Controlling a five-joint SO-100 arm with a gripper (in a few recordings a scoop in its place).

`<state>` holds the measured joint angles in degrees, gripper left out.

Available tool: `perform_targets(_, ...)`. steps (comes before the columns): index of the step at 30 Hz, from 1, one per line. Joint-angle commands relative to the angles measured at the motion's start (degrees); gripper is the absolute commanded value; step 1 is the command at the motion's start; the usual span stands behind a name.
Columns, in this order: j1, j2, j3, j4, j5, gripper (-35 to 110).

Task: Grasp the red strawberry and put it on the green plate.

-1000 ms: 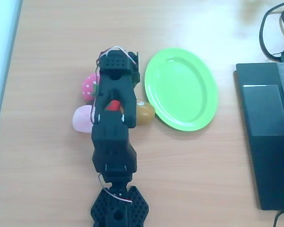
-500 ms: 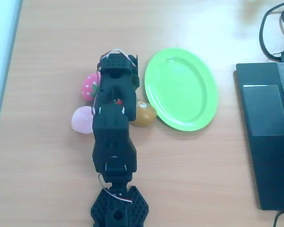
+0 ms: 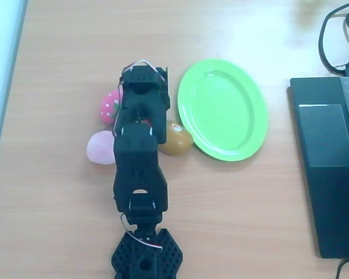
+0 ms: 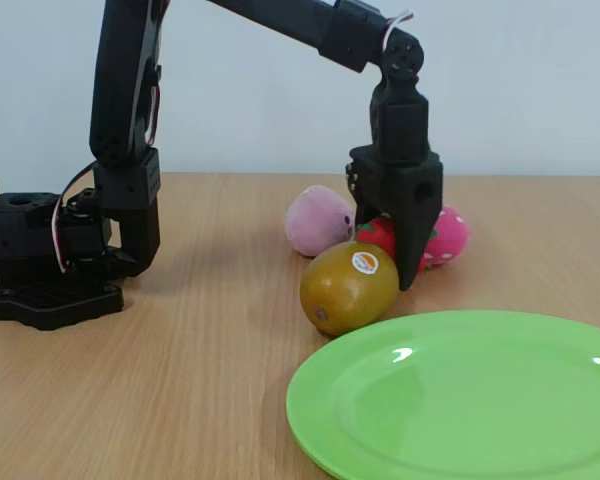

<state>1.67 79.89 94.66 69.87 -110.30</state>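
A black SO-100 arm reaches down over a cluster of toy fruit on a wooden table, its gripper lowered around the red strawberry. In the fixed view the strawberry sits on the tabletop just behind the brown kiwi, with a gripper finger standing against its right side; the other finger is hidden, so whether the jaws have closed on the fruit cannot be told. From overhead, only a sliver of the red strawberry shows beneath the arm's wrist.

The kiwi, bearing a small round sticker, lies just beside the near-left rim of the green plate, which holds nothing. The pale pink peach rests on the far side of the arm from the kiwi in the overhead view, and the pink dotted strawberry lies near it. A dark laptop sits well apart from the kiwi, beyond the plate.
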Motion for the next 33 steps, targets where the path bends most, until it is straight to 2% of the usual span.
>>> perform_targets(1,0.18,0.09,-1.14,-0.53,2.02,38)
perform_targets(20,-0.26,0.53,-0.79,-0.26,-0.62,35)
perform_targets(33,-1.32,1.58,0.79,0.18,-2.99,6)
